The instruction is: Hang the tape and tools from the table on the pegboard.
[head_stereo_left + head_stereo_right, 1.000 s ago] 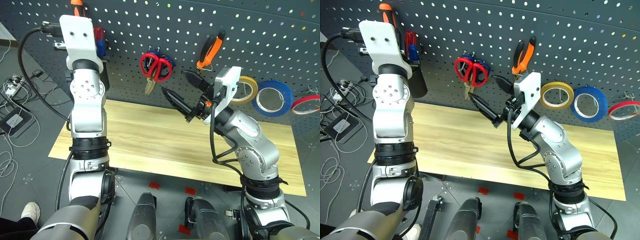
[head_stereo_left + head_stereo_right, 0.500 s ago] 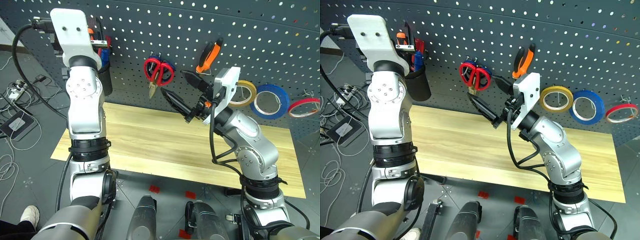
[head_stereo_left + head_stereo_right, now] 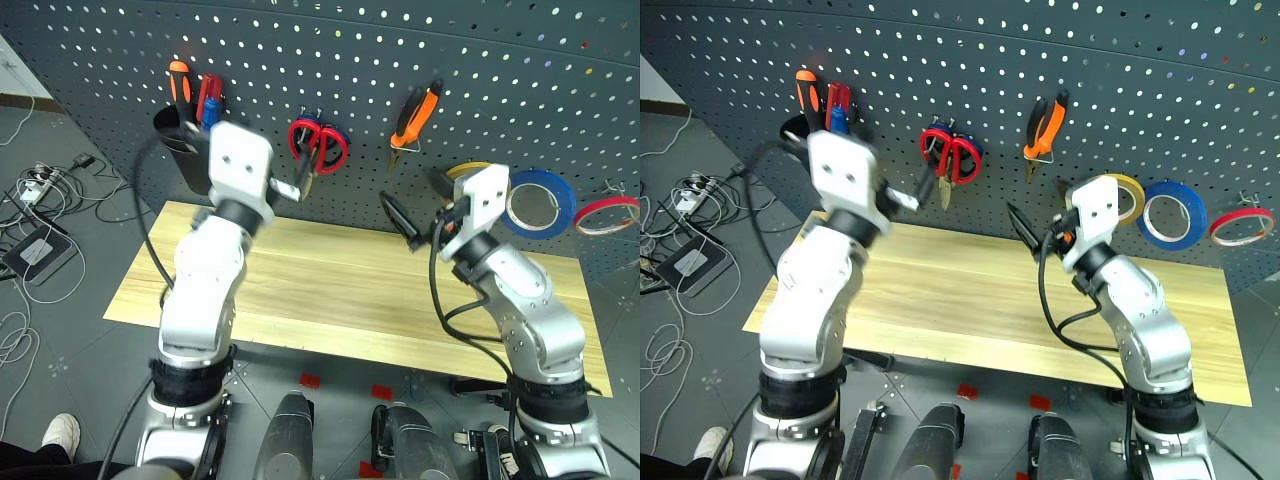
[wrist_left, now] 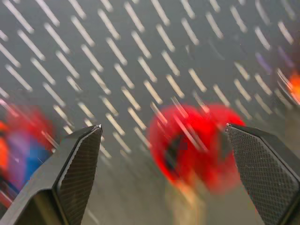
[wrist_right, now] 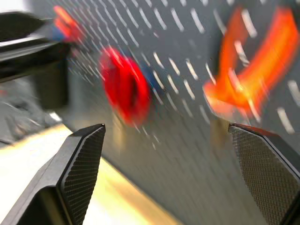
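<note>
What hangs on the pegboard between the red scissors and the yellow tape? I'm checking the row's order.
The orange-and-black pliers hang between the red scissors and the yellow tape, seen in both eye views.

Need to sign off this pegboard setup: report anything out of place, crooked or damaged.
Nothing stands out. The pliers, red-handled scissors, tape, blue roll and red roll all hang on the pegboard; the screwdriver stands in the black cup. The table carries nothing.
</note>
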Motion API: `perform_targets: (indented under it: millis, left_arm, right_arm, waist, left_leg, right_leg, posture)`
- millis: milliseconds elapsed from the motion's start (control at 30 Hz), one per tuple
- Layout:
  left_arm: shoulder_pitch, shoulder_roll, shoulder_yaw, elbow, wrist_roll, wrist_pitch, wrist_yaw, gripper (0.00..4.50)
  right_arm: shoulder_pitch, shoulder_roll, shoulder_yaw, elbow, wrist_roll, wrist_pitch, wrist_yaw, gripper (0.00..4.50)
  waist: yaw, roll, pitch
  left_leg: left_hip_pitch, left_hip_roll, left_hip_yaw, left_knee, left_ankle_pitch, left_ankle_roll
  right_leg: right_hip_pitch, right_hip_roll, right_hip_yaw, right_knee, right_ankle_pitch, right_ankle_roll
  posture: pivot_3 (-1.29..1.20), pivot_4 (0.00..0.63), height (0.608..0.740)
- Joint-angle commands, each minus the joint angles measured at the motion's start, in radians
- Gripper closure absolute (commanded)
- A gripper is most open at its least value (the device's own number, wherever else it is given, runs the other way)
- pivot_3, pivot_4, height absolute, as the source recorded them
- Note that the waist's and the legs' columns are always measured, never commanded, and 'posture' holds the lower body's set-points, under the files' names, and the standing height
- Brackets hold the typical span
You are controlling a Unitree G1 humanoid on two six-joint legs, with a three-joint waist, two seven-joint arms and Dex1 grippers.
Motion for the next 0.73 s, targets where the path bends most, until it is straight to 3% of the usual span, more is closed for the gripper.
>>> perform_targets:
  millis: [33,267,533,733]
  left_arm:
    - [0.087,-0.041,-0.025,-0.028,-0.047,0.024,-0.024,0.04]
    - [0.228,-0.107,0.04,0.127,-0.124,0.088,-0.018,0.04]
    - [0.278,-0.081,0.093,0.267,-0.109,0.05,-0.023,0.04]
    - [0.297,-0.074,0.087,0.256,-0.117,0.053,-0.036,0.04]
  right_arm:
    - [0.084,0.022,0.021,-0.093,-0.047,-0.025,-0.053,0.0]
    - [0.29,0.022,0.048,-0.049,-0.2,-0.005,-0.155,0.0]
    - [0.368,0.044,0.015,0.023,-0.282,0.066,-0.239,0.0]
    - [0.383,0.064,-0.018,0.028,-0.294,0.114,-0.27,0.0]
  waist:
    - [-0.002,0.0,0.0]
    - [-0.009,0.007,-0.022]
    - [-0.034,0.012,-0.036]
    - [-0.04,0.013,-0.036]
  left_leg:
    - [0.0,0.0,0.0,0.0,0.0,0.0]
    - [0.003,-0.001,0.001,0.0,-0.001,0.001]
    - [0.004,0.0,0.001,-0.001,-0.001,0.001]
    - [0.005,0.0,0.001,-0.002,-0.001,0.002]
  right_leg:
    - [0.0,0.0,0.0,0.0,0.0,0.0]
    - [0.002,0.0,0.001,-0.002,0.0,0.0]
    - [0.003,0.001,0.001,-0.002,-0.002,-0.002]
    - [0.003,0.001,0.002,-0.002,-0.002,-0.003]
  posture:
    - [0.15,0.205,0.74]
    - [0.12,0.204,0.74]
    - [0.09,0.207,0.74]
    - [0.09,0.208,0.74]
